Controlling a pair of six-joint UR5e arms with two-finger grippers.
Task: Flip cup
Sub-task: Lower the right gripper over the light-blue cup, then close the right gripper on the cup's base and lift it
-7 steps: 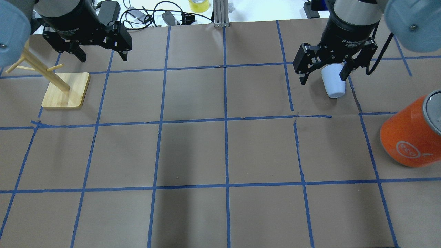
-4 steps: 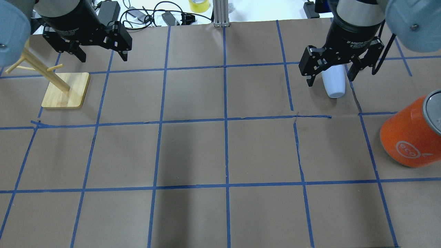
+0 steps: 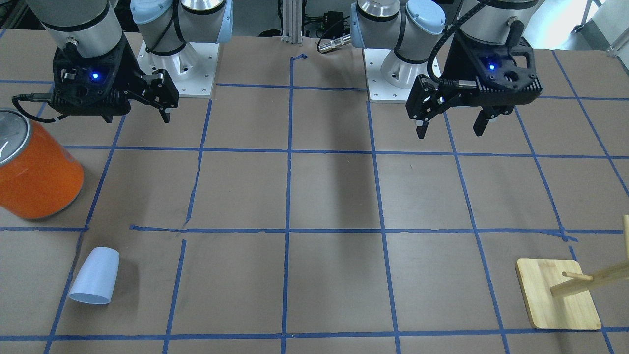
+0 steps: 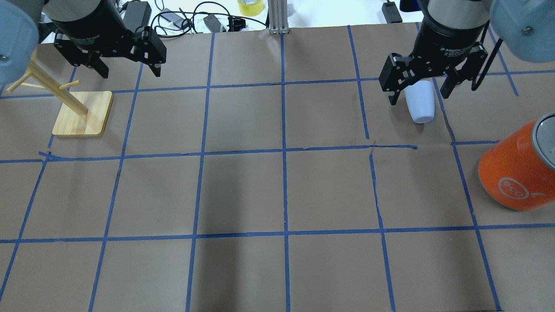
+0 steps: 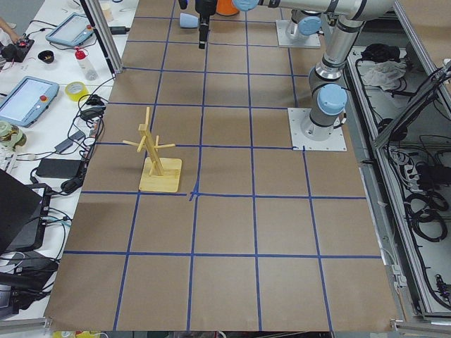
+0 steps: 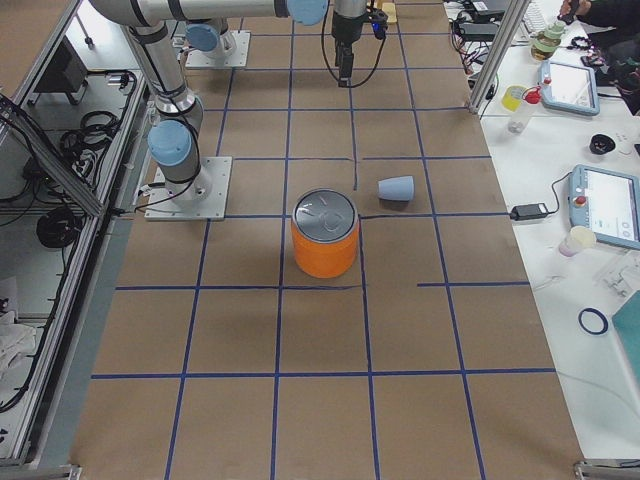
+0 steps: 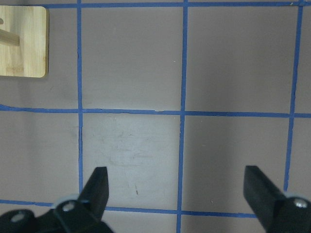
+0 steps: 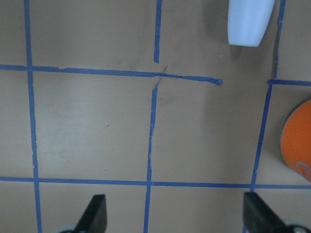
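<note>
Clearly open, the right end effector holds nothing: its two fingers are spread wide in its own wrist view, with bare counter showing between them. It hangs above the counter at the upper right of the overhead view and the upper left of the front-facing view, touching no object. The cup lies on its side on the counter, free of both arms. In the front-facing view it sits at the lower left, its wide rim toward the lower edge of the frame and its narrow closed base toward the top. In the overhead view the right end effector's fingers overlap the cup in the picture, yet the front-facing view shows open counter between the two. The right wrist view places the cup at the top edge, right of centre, beyond the fingertips. The left end effector is likewise spread wide and empty, held above the counter at the upper right of the front-facing view. An orange can with a silver top stands near the cup, above it in that view and apart from it. A wooden peg rack stands at the lower right on the brown counter, which is ruled with blue tape.
</note>
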